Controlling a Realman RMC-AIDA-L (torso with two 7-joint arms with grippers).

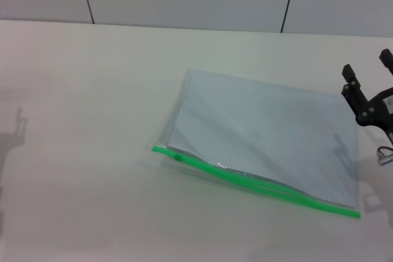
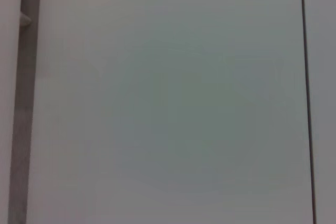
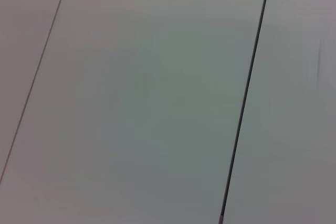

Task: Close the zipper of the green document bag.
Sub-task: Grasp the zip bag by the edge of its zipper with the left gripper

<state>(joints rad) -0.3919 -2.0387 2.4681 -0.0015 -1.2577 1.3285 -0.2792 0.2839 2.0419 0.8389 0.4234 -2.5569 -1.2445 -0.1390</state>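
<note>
The green document bag (image 1: 264, 145) lies flat on the white table (image 1: 92, 121), right of centre in the head view, its zipper (image 1: 258, 183) running along the lower edge from centre-left down toward the lower right, with the small dark slider (image 1: 178, 157) near the strip's left end. The right gripper (image 1: 368, 75) hovers at the right edge of the frame, just beside the bag's upper right corner, its two black fingers (image 1: 349, 73) spread apart and holding nothing. The left gripper does not appear in any view; both wrist views show only pale panelled wall (image 2: 168, 98).
</note>
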